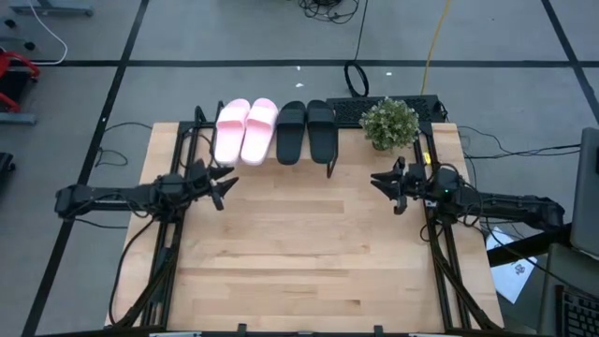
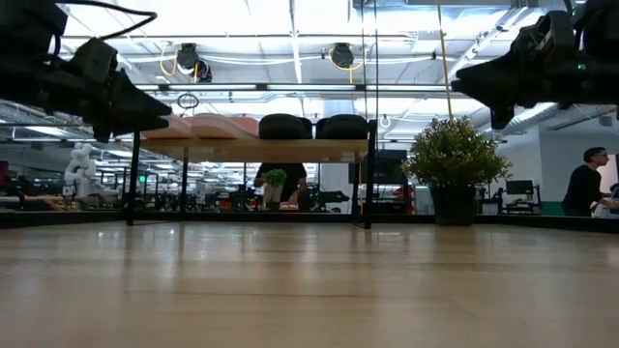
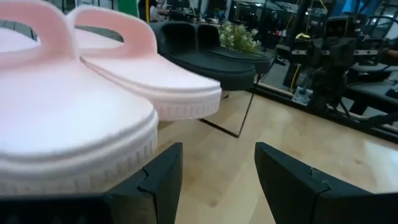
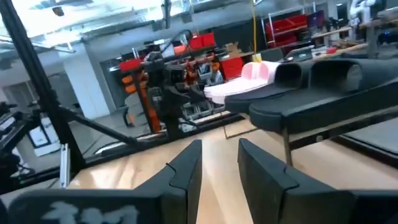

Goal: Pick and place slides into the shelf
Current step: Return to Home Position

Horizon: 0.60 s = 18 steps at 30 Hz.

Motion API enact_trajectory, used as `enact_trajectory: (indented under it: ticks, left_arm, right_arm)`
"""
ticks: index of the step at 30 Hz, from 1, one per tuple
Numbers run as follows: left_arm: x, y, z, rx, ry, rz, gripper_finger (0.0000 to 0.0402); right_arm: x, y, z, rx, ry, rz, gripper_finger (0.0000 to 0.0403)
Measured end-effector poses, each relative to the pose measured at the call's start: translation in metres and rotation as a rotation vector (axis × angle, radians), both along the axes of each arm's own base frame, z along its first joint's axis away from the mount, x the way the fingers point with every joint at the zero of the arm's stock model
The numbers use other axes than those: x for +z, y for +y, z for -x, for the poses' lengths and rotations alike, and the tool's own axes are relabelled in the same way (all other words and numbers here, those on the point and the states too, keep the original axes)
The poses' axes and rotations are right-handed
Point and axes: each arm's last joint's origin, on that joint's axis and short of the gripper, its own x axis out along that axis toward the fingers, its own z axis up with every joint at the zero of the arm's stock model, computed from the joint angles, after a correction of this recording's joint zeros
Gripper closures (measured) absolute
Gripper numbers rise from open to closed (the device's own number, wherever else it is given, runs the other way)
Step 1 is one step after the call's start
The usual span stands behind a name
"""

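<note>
The two dark fingers (image 3: pixel 155 186) of the left end effector (image 3: pixel 217 152) are seen nearest, at the bottom of the left wrist frame. They are held apart and nothing is gripped between them. Just beyond them the pink slides (image 3: pixel 93 93) fill the left half of that frame, and the black slides (image 3: pixel 205 59) are seen behind, at upper centre.

In the high view all four slides are laid side by side at upper centre, the pink slides (image 1: pixel 245 131) on the left and the black slides (image 1: pixel 306 131) on the right, close together. In the low view the shelf (image 2: pixel 271 150) is shown at mid frame as a light-wood board raised on thin black legs, and the rounded ends of the slides are lined along its top.

In the high view the left end effector (image 1: pixel 223 185) is placed at left centre, just below the pink slides and over the bench (image 1: pixel 299 253). The right end effector (image 1: pixel 379 180) is placed at right centre, below a potted plant (image 1: pixel 389 122) that stands just right of the shelf. In the right wrist frame its fingers (image 4: pixel 186 168) are parted by a narrower gap and nothing is held.

In the low view both end effectors are seen as dark shapes in the upper corners, raised clear of the bench. A person (image 2: pixel 585 184) is seen at the far right edge, in the room behind.
</note>
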Motion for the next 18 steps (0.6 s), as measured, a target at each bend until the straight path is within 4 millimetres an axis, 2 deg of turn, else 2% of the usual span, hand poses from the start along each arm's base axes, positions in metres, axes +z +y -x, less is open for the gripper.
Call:
enact_trajectory:
  ticks: [10, 18]
  left_arm:
    - [-0.015, -0.002, 0.000, -0.001, 0.020, 0.025, 0.0204]
    - [-0.019, -0.002, 0.001, 0.017, 0.000, 0.165, 0.0204]
  right_arm:
    - [-0.003, -0.001, 0.000, -0.028, 0.030, 0.001, 0.0307]
    - [-0.003, -0.001, 0.000, -0.023, 0.029, -0.019, 0.0307]
